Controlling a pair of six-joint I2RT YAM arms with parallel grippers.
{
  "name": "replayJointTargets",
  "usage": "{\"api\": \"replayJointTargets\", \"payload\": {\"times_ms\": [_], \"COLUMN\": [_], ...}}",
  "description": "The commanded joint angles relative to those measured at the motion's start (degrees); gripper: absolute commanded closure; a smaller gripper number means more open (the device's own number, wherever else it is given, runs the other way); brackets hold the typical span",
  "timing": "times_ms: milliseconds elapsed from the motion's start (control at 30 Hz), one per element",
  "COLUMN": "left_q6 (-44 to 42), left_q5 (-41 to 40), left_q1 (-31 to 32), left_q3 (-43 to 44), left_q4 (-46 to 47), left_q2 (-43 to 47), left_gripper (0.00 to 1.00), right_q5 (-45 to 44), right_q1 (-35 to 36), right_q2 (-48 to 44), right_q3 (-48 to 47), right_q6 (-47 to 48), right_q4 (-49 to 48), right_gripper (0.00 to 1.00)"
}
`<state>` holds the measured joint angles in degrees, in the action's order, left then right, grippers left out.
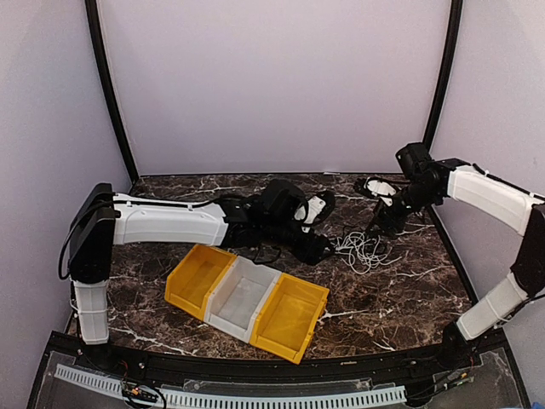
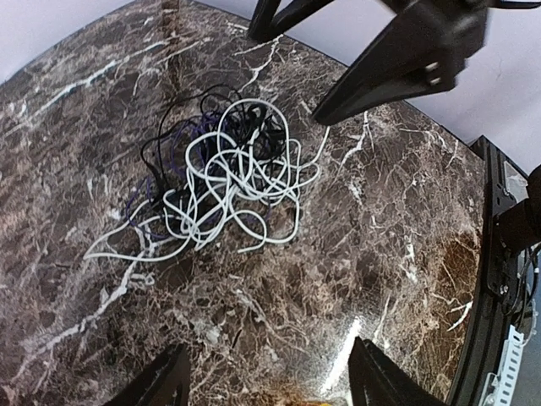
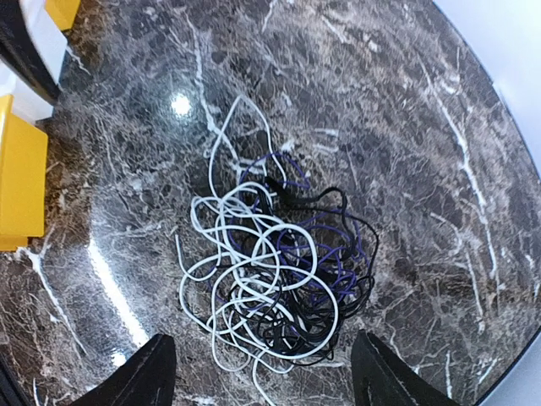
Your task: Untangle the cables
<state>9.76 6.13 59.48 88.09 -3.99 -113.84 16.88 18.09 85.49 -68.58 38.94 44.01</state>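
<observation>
Cables (image 1: 362, 247), white, black and purple, lie in one loose tangle on the table (image 1: 409, 290), all resting flat on the marble. The left gripper (image 2: 270, 347) hovers just beside the heap on its left, fingers spread wide with nothing between them. The right gripper (image 3: 262, 340) hangs over its far right side, also spread and empty. Three bins (image 1: 247, 300) sit nearer the arms.

A glossy dark marble-patterned table (image 1: 409, 290) sits enclosed by plain pale lilac walls (image 1: 272, 85).
</observation>
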Motion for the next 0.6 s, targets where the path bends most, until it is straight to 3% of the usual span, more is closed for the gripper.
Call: {"api": "replayJointTargets", "payload": {"times_ms": [0, 100, 233, 400, 567], "left_q6": [6.42, 12.29, 16.41, 18.15, 17.81], "left_q5": [-0.47, -0.37, -6.17, -12.74, -12.46], "left_q1": [-3.39, -5.93, -7.25, -7.82, -7.88], "left_q3": [1.03, 0.39, 0.15, -0.58, -3.40], "left_q4": [-3.16, -3.09, -4.86, -7.79, -7.56], "left_q2": [-0.02, 0.19, 1.18, 3.63, 6.55], "left_gripper": [0.33, 0.35, 0.33, 0.30, 0.30], "right_q5": [3.80, 3.87, 6.25, 7.69, 6.94], "right_q1": [1.95, 4.09, 6.44, 8.90, 9.60], "right_q2": [-3.62, -1.38, 5.47, 17.15, 26.55], "right_q3": [-0.60, -0.59, -3.18, -10.60, -18.51], "right_q6": [0.13, -1.02, -3.87, -6.99, -8.98], "right_q4": [-0.65, -3.23, -6.88, -6.89, -5.25], "right_gripper": [0.29, 0.34, 0.41, 0.42, 0.47]}}
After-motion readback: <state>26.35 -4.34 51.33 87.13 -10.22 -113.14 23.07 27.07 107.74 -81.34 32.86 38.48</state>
